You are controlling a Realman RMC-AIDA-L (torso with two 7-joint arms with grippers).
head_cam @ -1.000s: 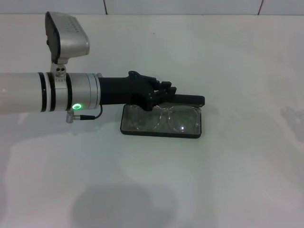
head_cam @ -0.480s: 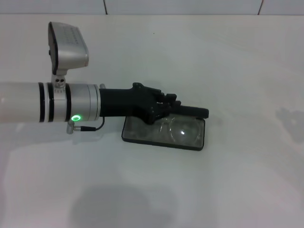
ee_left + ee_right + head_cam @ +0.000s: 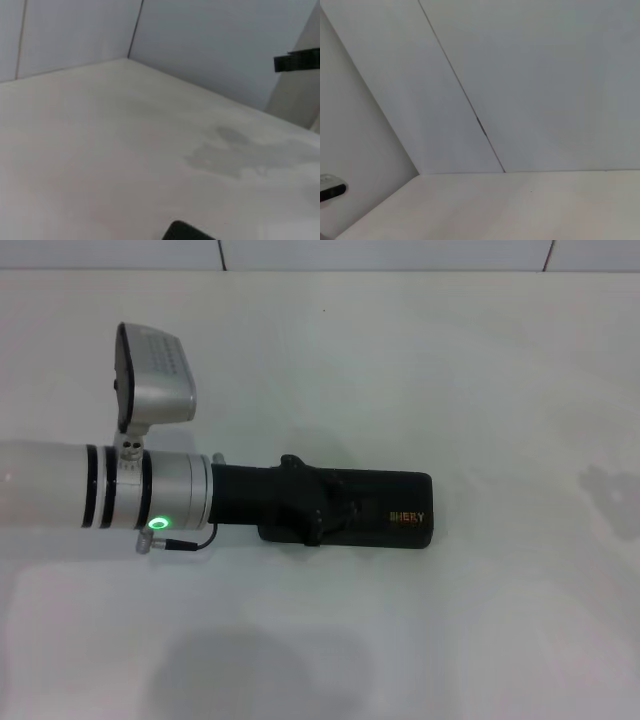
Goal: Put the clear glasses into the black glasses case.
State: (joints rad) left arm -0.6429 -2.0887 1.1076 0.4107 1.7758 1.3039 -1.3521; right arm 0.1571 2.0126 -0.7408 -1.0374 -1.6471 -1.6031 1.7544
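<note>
Left end effector (image 3: 318,508) on closed glasses case (image 3: 385,512), mid-table (image 3: 480,390).

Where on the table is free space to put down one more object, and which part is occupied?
The white table is bare on nearly every side of the black glasses case: the wide strip nearer the robot, the area toward the back wall, and the whole right side. Only the middle-left is occupied, where the left gripper lies on the closed case.

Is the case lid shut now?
Shut. In the head view the black case shows only its flat lid with orange lettering, no lining or glasses visible. The left gripper rests on the lid.
</note>
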